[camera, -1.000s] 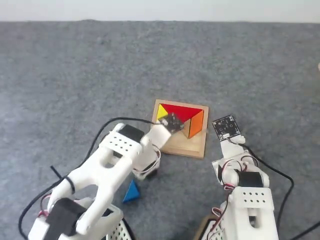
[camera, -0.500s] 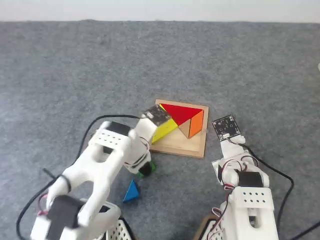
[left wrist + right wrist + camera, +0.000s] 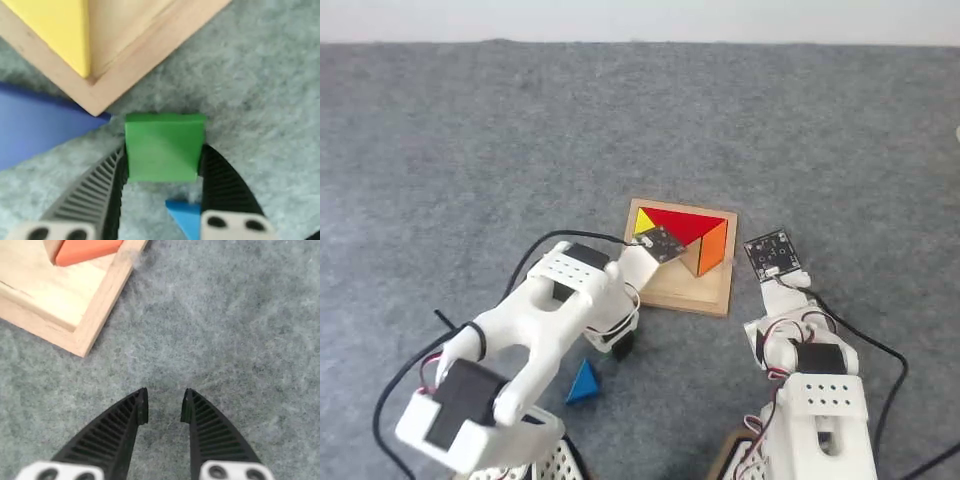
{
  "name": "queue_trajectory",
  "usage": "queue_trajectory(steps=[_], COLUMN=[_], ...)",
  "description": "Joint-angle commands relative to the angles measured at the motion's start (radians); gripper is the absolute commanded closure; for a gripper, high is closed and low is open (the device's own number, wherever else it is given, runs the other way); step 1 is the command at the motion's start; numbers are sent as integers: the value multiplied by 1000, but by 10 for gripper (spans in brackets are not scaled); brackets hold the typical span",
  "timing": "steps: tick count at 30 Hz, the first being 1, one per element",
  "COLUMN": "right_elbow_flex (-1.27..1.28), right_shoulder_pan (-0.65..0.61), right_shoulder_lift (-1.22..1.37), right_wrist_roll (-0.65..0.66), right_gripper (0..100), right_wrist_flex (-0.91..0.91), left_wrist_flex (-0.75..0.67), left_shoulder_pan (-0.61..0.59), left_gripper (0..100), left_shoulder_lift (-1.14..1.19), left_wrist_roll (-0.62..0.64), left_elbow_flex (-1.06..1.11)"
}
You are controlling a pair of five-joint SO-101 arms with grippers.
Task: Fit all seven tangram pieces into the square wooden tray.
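The square wooden tray (image 3: pixel 705 298) lies at the table's middle and holds a red triangle (image 3: pixel 682 223), a yellow piece (image 3: pixel 643 221) and an orange piece (image 3: pixel 713 246). In the left wrist view my left gripper (image 3: pixel 162 165) is shut on a green square (image 3: pixel 165 146), just off the tray's corner (image 3: pixel 100 97) on the carpet. A violet-blue piece (image 3: pixel 40 127) lies beside that corner. A blue triangle (image 3: pixel 583 383) rests on the carpet near the left arm's base. My right gripper (image 3: pixel 164 407) hovers slightly open over bare carpet beside the tray's edge (image 3: pixel 107 302), holding nothing.
Grey carpet covers the whole table. The left arm (image 3: pixel 560 310) reaches across the tray's near left corner and hides what lies under it. The right arm (image 3: pixel 810 375) stands to the right of the tray. Open carpet stretches behind and to both sides.
The left arm swung left, uncovering more of the yellow piece, then came back over the tray's left corner. The right arm has kept still.
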Motion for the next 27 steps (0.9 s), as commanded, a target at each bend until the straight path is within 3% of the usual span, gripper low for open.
queue_trajectory(steps=[1,9,27], right_elbow_flex=[-5,-5,-5], right_shoulder_pan=[-8,-8,-10], right_shoulder_lift=[-16,-16,-18], right_wrist_roll=[-8,-8,-8], right_gripper=[864,864,864], right_wrist_flex=[-16,-16,-16], left_wrist_flex=[-11,2,249], left_shoulder_pan=[25,51,52], left_gripper=[987,987,987], left_shoulder_lift=[37,37,-37], left_wrist_roll=[41,78,100], left_elbow_flex=[-18,-97,-315])
